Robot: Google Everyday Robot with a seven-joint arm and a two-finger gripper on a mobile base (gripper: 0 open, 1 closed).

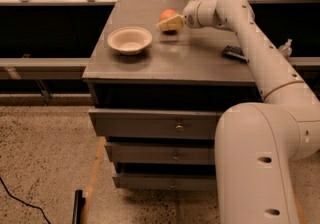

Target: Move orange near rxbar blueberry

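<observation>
The orange (167,15) sits on the grey cabinet top (150,63), towards the back middle. My gripper (169,23) reaches in from the right and its pale fingers are right against the orange's front side, partly covering it. The rxbar blueberry (233,53), a dark flat bar, lies on the right part of the top, partly hidden behind my arm, well to the right of the orange.
A white bowl (129,40) stands on the left part of the top, left of the orange. The cabinet has three drawers (175,127) below. A railing and wooden bench run behind it. My arm crosses the top's right side.
</observation>
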